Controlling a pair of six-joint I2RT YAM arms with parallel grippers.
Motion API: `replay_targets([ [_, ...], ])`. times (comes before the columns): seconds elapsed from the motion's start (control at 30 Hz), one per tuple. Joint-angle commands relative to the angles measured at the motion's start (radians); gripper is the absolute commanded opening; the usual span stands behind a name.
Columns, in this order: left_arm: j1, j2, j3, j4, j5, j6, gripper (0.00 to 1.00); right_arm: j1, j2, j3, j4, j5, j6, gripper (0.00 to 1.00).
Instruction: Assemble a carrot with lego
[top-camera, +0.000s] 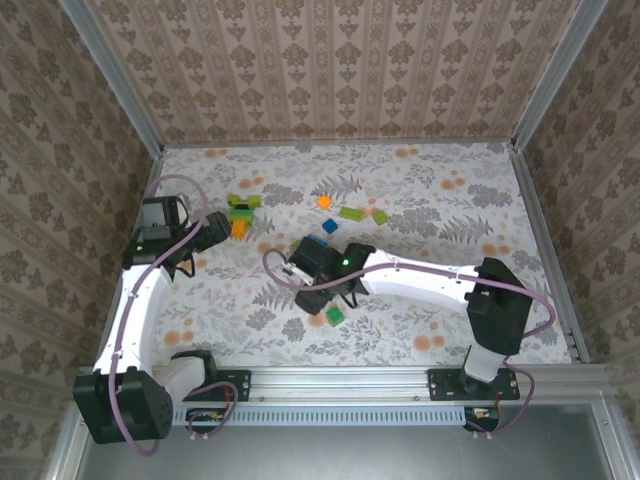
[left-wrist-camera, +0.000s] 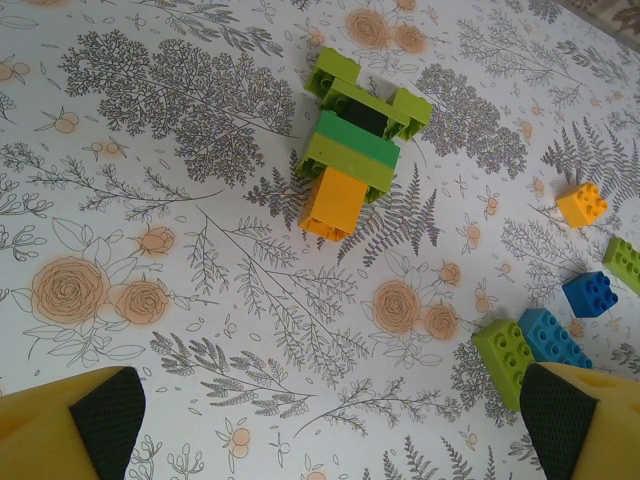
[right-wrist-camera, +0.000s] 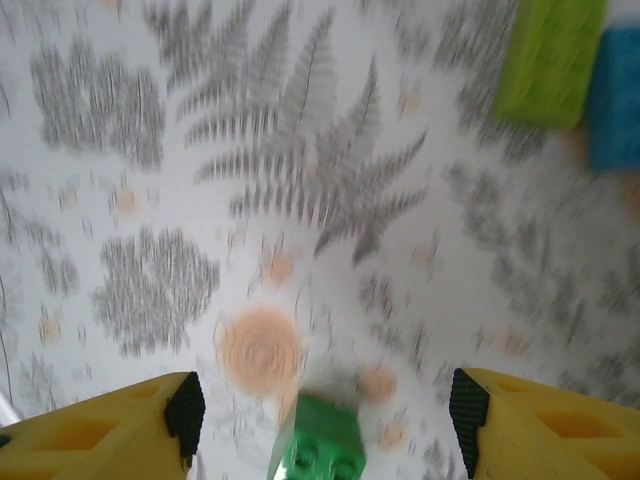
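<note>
Carrot (left-wrist-camera: 355, 150): lime and dark-green crossbar, orange tip, flat on the floral table (left-wrist-camera: 200, 300). It lies ahead of the left gripper (left-wrist-camera: 325, 420), well apart, tip toward the jaws. Judged light, rigid, slick. Press-fit joints could pop, so pinch across the green middle's flat sides. The left gripper is spread wide, empty. The right gripper (right-wrist-camera: 325, 405) is spread too, gripping nothing; a green brick (right-wrist-camera: 320, 455) lies loose on the table below it.

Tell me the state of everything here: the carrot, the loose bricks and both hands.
Carrot: built, lying flat, not held.
Left hand: open, empty.
Right hand: open, gripping nothing.
Green brick: loose below the right hand, not gripped.
Orange brick: loose, lying alone.
Lime brick: loose, against a light blue brick.
</note>
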Motion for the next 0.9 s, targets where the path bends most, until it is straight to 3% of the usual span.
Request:
replay_targets([
  [0.0, -0.005, -0.002, 0.006, -0.004, -0.007, 0.019, 1.0, -0.03, 0.134, 0.134, -0.108, 0.093, 0.002, 0.69],
  [0.2, -0.007, -0.004, 0.009, -0.013, -0.015, 0.014, 1.0, -0.125, 0.304, 0.274, -0.108, -0.044, 0.075, 0.69],
  [0.53, -0.003, -0.001, 0.013, -0.016, -0.016, 0.01, 1.0, -0.177, 0.442, 0.385, -0.115, -0.093, 0.104, 0.69],
  [0.87, -0.003, 0.01, 0.017, -0.015, -0.014, 0.012, 1.0, -0.202, 0.474, 0.4, -0.108, -0.101, 0.108, 0.69],
])
